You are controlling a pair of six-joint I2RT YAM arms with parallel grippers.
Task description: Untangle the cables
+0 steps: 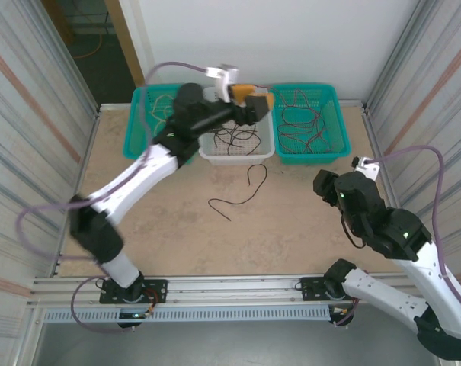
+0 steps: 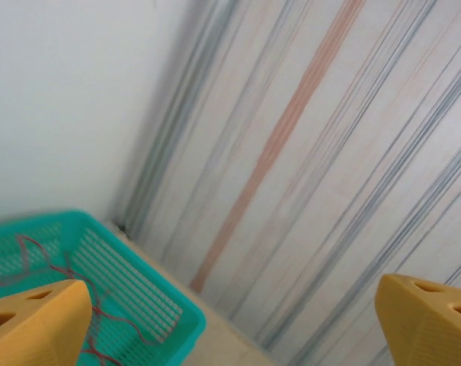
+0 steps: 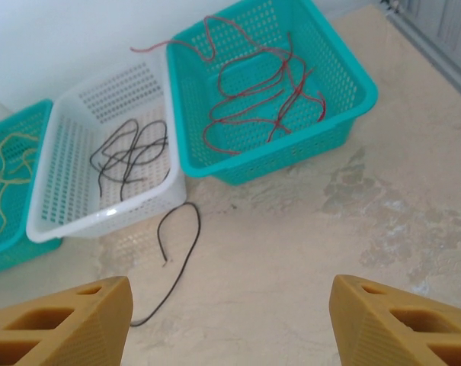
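Observation:
A single black cable [image 1: 245, 191] [image 3: 180, 252] lies in a loose curve on the table in front of the white basket [image 1: 212, 156] [image 3: 100, 221]. More black cables [image 1: 234, 137] [image 3: 127, 156] lie inside that basket. Red cables [image 1: 302, 122] [image 3: 260, 91] [image 2: 32, 248] fill the right teal basket [image 1: 340, 145] [image 3: 352, 99] [image 2: 177, 320], and yellowish cables [image 1: 163, 103] [image 3: 9, 164] lie in the left teal basket [image 1: 131, 145]. My left gripper [image 1: 254, 97] [image 2: 230, 335] hangs open over the white basket's back edge, holding nothing. My right gripper [image 1: 320, 181] [image 3: 230, 328] stands open above bare table at the right, well clear of the black cable.
The three baskets stand side by side along the back wall. Striped side walls close in the table on the left and right. A metal rail [image 1: 230, 286] runs along the near edge between the arm bases.

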